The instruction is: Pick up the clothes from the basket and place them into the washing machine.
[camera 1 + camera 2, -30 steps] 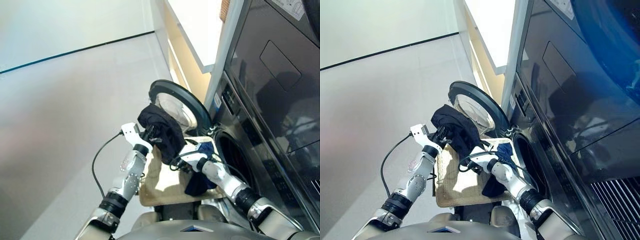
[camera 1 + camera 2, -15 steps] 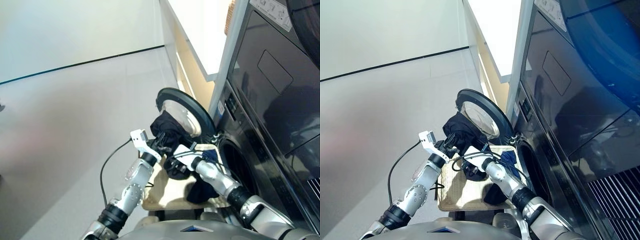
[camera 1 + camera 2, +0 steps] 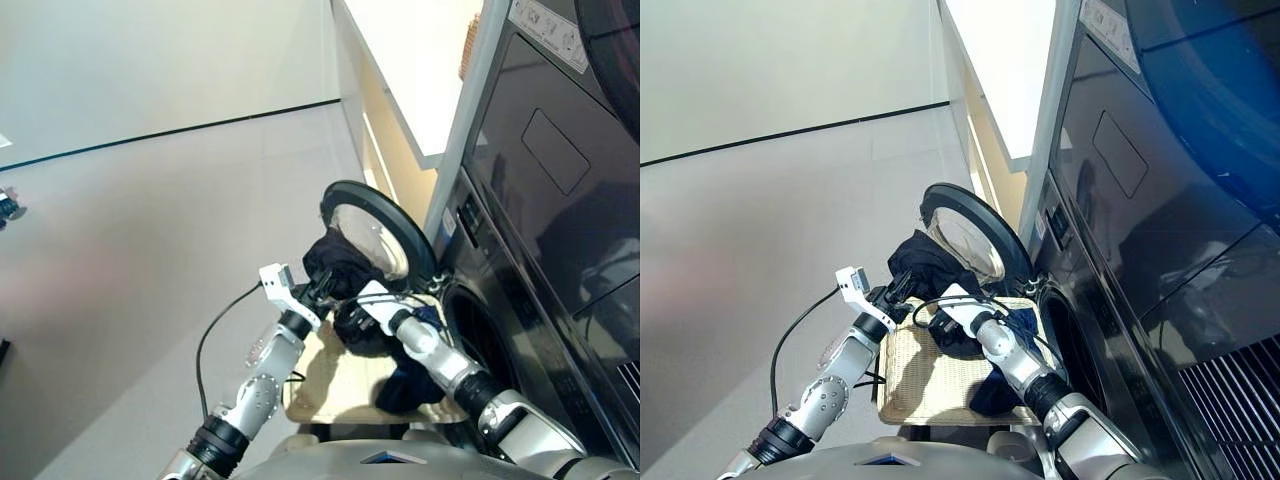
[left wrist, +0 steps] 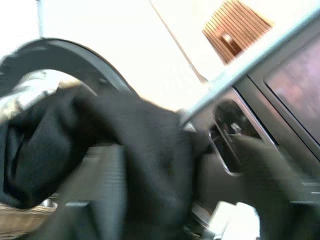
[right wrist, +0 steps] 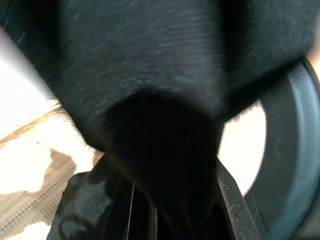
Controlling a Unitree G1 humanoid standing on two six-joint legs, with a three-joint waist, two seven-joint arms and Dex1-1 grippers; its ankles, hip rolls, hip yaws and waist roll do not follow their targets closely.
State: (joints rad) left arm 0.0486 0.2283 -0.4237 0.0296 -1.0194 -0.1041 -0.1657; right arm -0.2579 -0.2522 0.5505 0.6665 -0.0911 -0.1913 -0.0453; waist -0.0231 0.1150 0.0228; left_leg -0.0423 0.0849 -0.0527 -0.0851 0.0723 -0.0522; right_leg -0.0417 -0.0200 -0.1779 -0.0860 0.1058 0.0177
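Since 1 s ago the black garment (image 3: pixel 345 275) went from a wide drape over the L arm to a tighter bunch, and the R gripper (image 3: pixel 352 312) stayed up beside it; camera also tilted, so part of the shift is view only.

L gripper (image 3: pixel 322 287): open beside black garment, not gripping it. R gripper: buried in the lower fold of same garment.

Garment held up by the R gripper only, above basket's (image 3: pixel 915 385) far edge, just in front of the open porthole door (image 3: pixel 385 235). Not inside the drum.

Navy garment (image 3: pixel 410 385) lies at basket's R edge, partly under the R forearm, next to washing machine (image 3: pixel 500 330) opening. Basket sits at foot of machine, door swung open beyond basket's far edge.

Black cable (image 3: pixel 215 335) loops from L wrist down along the forearm.
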